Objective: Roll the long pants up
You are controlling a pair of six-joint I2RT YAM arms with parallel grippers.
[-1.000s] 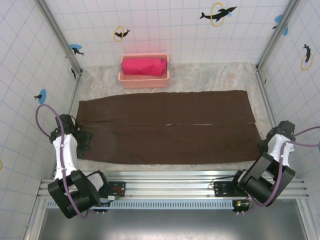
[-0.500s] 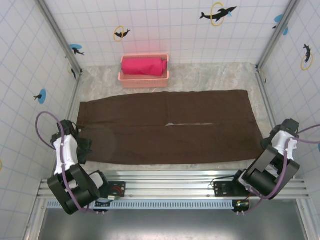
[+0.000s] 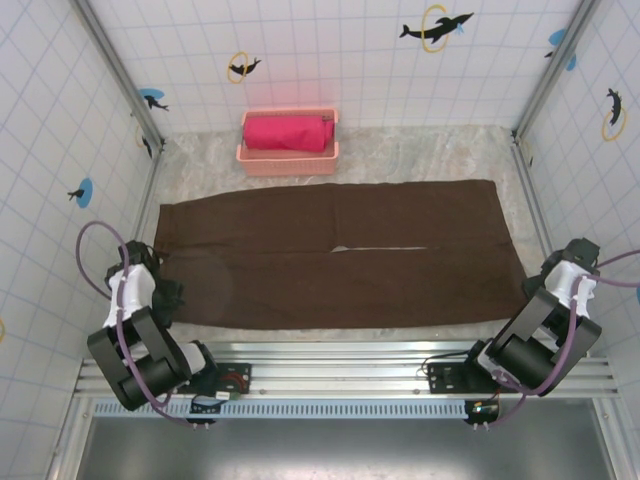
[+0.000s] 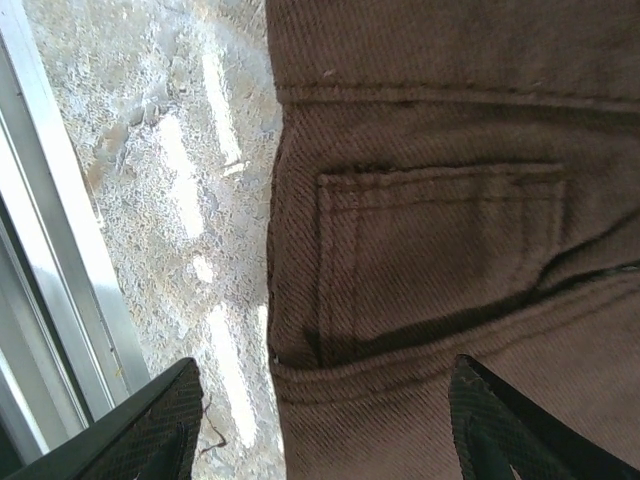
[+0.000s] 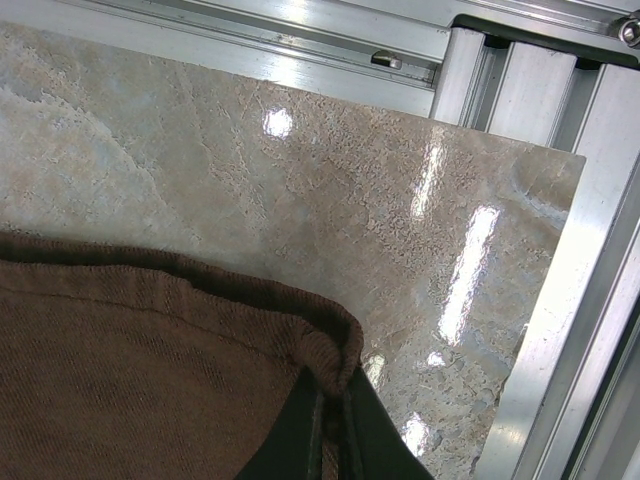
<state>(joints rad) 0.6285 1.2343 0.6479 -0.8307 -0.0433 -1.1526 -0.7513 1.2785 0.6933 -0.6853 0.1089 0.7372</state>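
Observation:
The long pants (image 3: 340, 255) lie flat across the table, dark brown, with the waist to the left and the leg hems to the right. My left gripper (image 3: 163, 295) hovers over the near waist corner. In the left wrist view it (image 4: 330, 440) is open, its fingertips (image 4: 160, 430) straddling the pants' edge just below a back pocket (image 4: 440, 250). My right gripper (image 3: 535, 290) sits at the near right hem corner. The right wrist view shows it (image 5: 335, 425) shut on the folded-over hem of the pants (image 5: 150, 370).
A pink basket (image 3: 290, 160) holding a bright pink rolled cloth (image 3: 288, 132) stands at the back, just beyond the pants. Aluminium frame rails (image 5: 560, 250) border the marble tabletop (image 5: 250, 190) close to the right gripper. A rail (image 4: 60, 260) also runs beside the left gripper.
The near right hem corner is still held in my right gripper. The left arm has come down lower, still over the waist.

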